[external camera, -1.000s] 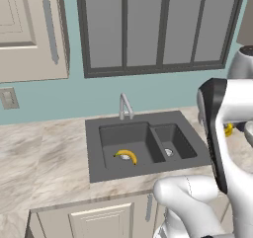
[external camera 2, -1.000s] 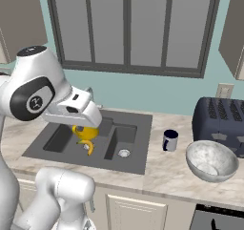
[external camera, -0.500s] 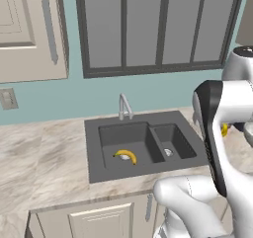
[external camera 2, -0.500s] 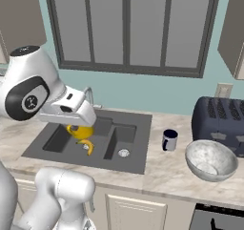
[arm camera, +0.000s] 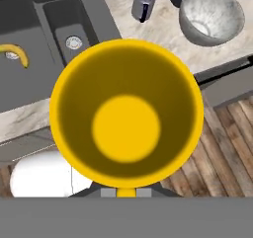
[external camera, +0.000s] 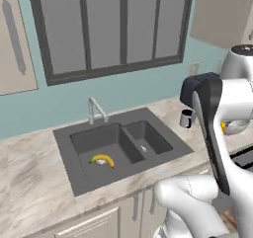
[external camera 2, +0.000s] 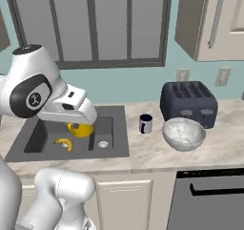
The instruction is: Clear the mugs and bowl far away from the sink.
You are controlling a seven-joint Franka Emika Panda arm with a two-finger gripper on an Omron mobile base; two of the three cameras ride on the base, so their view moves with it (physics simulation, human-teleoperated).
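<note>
The two-finger gripper [external camera 2: 82, 128] is closed on the small yellow handled mug [arm camera: 126, 127], held upright and lifted off the counter; in the right base view it hangs above the front part of the dark grey double-basin sink [external camera 2: 28, 141]. So one mug is picked up but not yet set down anywhere.

Beyond the gripper, away from the sink, the pale mug with the dark rim and handle [external camera 2: 146, 123] stands on the marbled counter [external camera 2: 157, 152], just beside the sink's edge. Farther out from the gripper on the same side sits the wide whitish-grey speckled bowl [external camera 2: 184, 133], in front of the dark blue toaster [external camera 2: 188, 102] and near the pale mug. A yellow banana [external camera 2: 64, 143] lies in the larger basin, below the gripper.

Judging by this, the task is in its early part: the yellow mug needs placing well away from the sink, and the pale mug and bowl both look untouched.
</note>
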